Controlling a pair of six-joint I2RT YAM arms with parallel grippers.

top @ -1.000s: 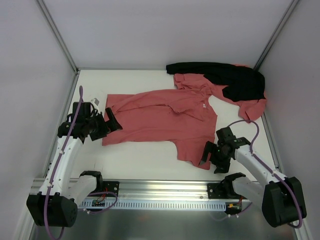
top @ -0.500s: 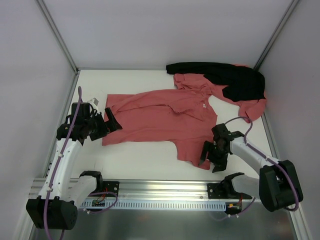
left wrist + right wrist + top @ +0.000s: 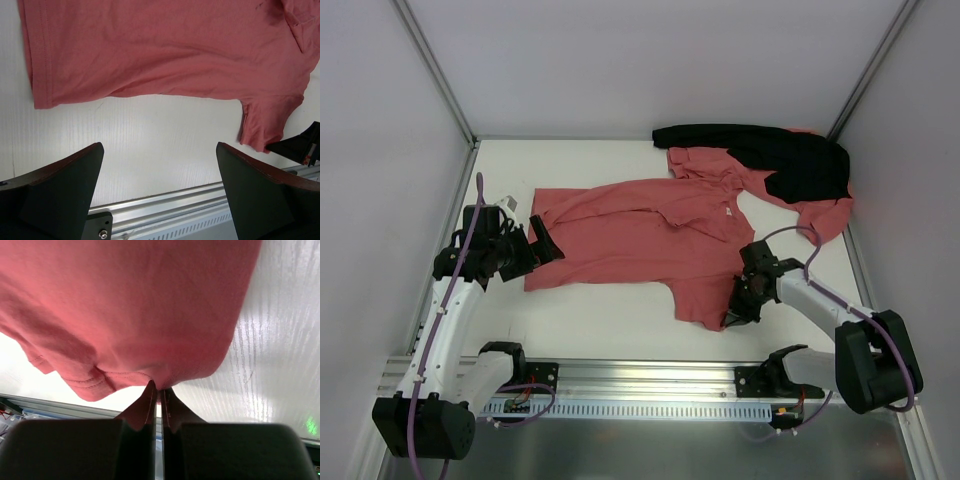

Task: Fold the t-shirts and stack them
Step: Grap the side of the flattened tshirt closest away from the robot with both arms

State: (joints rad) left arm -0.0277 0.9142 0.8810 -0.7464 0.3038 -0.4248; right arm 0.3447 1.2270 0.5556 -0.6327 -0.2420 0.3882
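Right gripper (image 3: pixel 159 389) on thin salmon t-shirt (image 3: pixel 125 305)

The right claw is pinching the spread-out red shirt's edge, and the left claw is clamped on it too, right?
No: the left gripper is open, holding nothing, as the left wrist view shows. The right gripper does pinch the t-shirt at its edge.

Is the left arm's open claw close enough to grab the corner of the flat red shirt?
Probably yes. The left gripper hangs open right by the spread t-shirt, beside its near-left corner. Only bare table lies between them, and nothing rests on that corner.
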